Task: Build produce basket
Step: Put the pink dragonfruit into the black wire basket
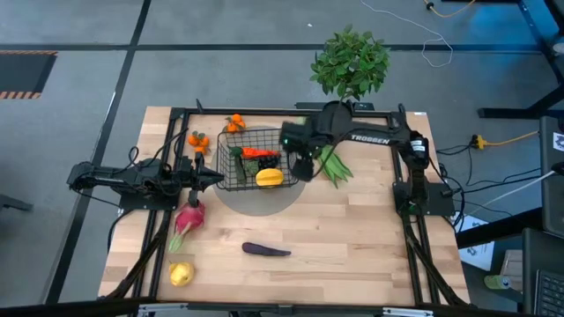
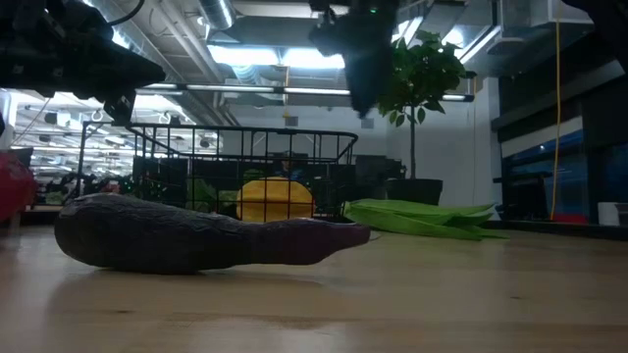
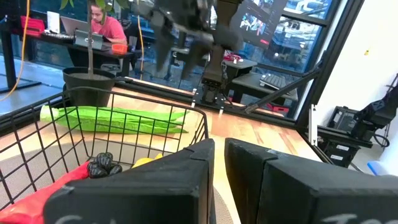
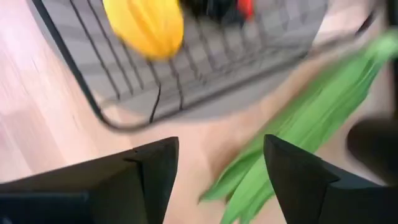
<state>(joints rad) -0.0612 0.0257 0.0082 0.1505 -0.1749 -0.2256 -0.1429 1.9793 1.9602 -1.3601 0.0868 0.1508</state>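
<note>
Largest to smallest. The pale wooden bench (image 1: 352, 238) is smooth and planked, so rounded produce could roll if nudged. On it, centre of the high view and partly over a grey round mat (image 1: 261, 199), sits the basket (image 1: 251, 141), a rigid black wire grid with open sides; it is light-looking, and a knock from either arm could slide it or tip its load. The right gripper (image 1: 304, 165) hovers just right of the basket, above the near end of the long green pods (image 1: 334, 165), its fingers (image 4: 298, 177) about half open and holding nothing. The pods are flat, thin and flexible, lying fanned on the bench; a likely fault is pinching only one or two, or scraping the wood while closing. The left gripper (image 1: 216, 179) rests at the basket's left edge with fingers (image 3: 180, 186) nearly shut and empty; were the right arm to swing pods across, it might strike this arm or the rim. Inside the basket lie a waxy yellow fruit (image 1: 270, 177), an orange carrot (image 1: 259, 153) and dark grapes (image 3: 103, 165). Outside, lower centre, a matte purple eggplant (image 1: 265, 250) lies curved; left of it a scaly pink dragon fruit (image 1: 189, 217) and a yellow fruit (image 1: 181, 274); small oranges (image 1: 198, 139) sit upper left.
</note>
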